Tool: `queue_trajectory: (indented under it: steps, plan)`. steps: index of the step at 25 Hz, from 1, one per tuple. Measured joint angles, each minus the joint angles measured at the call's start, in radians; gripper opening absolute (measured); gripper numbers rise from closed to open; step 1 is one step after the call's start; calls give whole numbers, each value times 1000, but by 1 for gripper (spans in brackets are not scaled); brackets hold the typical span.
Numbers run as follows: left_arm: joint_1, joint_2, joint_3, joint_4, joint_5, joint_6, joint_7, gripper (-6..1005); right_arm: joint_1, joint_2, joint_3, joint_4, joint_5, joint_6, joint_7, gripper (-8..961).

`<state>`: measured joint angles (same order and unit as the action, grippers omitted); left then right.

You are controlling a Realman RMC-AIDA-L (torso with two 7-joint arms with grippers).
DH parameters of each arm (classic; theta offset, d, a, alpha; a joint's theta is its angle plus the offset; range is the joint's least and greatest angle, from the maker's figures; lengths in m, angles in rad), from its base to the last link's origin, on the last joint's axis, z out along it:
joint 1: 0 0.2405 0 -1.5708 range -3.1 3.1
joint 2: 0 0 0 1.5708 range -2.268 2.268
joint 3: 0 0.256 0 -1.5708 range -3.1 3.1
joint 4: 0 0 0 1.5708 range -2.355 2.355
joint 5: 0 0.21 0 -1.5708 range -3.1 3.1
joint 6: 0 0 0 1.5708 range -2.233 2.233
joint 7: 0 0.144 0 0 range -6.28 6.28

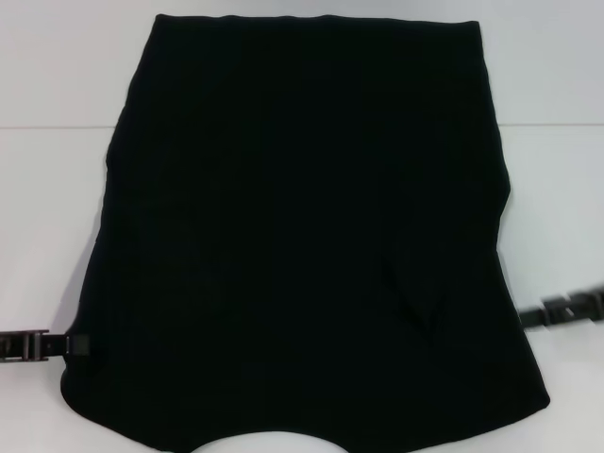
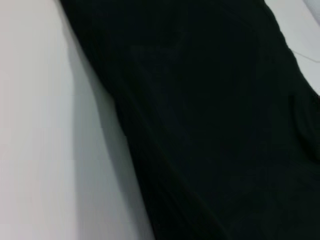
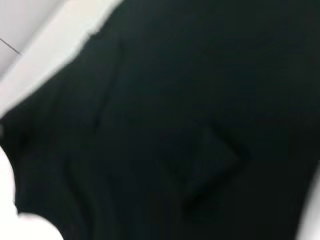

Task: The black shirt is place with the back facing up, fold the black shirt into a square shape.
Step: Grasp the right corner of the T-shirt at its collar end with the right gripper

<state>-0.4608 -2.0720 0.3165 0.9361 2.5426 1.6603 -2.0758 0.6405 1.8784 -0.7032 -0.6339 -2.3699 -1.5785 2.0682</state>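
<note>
The black shirt (image 1: 302, 236) lies spread flat on the white table (image 1: 47, 75), plain side up, sleeves tucked in so it forms a tall block, with a small crease near its lower right. The left gripper (image 1: 80, 346) reaches in low from the left and meets the shirt's lower left edge. The right gripper (image 1: 530, 316) does likewise at the right edge. Whether either gripper's jaws are apart or together cannot be told.
</note>
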Motion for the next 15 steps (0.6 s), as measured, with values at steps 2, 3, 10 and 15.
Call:
queue_trajectory:
  steps: [2, 3, 10, 15]
  plan:
    - [-2, 0, 2, -9, -1, 2, 6, 22, -16, -3, 4, 1, -20, -11, 6, 736]
    - [-3, 0, 3, -12, -1, 2, 8, 22, -23, -4, 4, 2, -26, -15, 6, 734]
    - [-7, 1, 9, -19, -2, 2, 21, 21, -48, 4, -5, 12, -51, -31, -1, 722]
    - [-7, 1, 10, -19, -2, -1, 22, 21, -44, 15, -7, 21, -84, -37, -1, 713]
